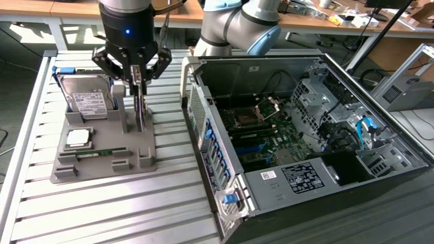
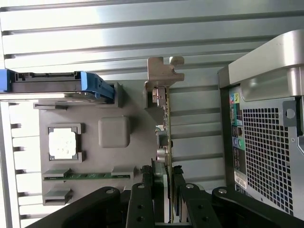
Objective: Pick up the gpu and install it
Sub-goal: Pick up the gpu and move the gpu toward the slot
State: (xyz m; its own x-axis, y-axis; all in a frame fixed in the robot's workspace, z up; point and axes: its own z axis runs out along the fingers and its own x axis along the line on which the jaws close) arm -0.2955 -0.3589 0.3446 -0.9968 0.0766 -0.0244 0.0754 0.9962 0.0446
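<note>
The black pincer (image 1: 139,81) hangs down over a gray holder (image 1: 101,165) on a metal table (image 1: 101,216) made of long strips. Its two fingers are pressed onto the gpu (image 1: 140,112), one on each flat side, so the pincer is pinching the gpu. The gpu is a thin dark card. It stands up on its edge, right under the pincer, with its low end down at the holder. I cannot tell if it is lifted out of its slot.

In the wrist view, the pincer (image 2: 167,173) has the gpu (image 2: 166,128) running straight out from between its fingers. The card's shiny metal end piece (image 2: 161,76) is at the end far from the pincer.

Just beside the pincer, on the exterior view's left, a silver hard drive (image 1: 85,96) with a white label leans in the holder. Near it, lower down than the pincer, a square chip (image 1: 78,137) lies flat. A thin green memory stick (image 1: 101,152) lies in front of the chip.

On the other side of the pincer, toward the exterior view's right, a big computer box (image 1: 203,127) lies open. You can see green boards and wires inside it. The box is close to the pincer but not touching it. The gray and blue robot arm (image 1: 237,25) bends behind the box.
</note>
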